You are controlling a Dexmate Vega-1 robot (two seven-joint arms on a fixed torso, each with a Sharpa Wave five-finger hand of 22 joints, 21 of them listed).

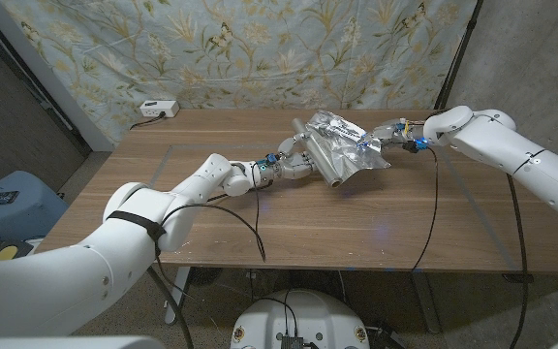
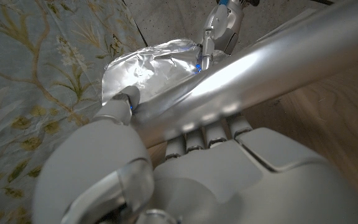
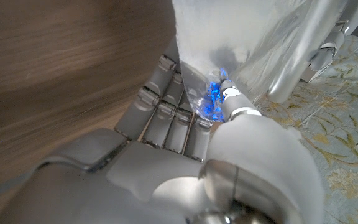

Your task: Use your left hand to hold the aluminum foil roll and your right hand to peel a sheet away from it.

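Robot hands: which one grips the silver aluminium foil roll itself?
The left robot hand grips the roll; the right robot hand pinches the loose crinkled sheet.

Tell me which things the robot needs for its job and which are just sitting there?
Needed: foil roll, foil sheet, left hand holding the roll, right hand pinching the sheet.
Just sitting there: white box at the table's far edge, flowered curtain.

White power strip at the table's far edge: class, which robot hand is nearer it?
Left. The left hand grips the foil roll mid-table, closer to the power strip; the right hand pinches the sheet farther away.
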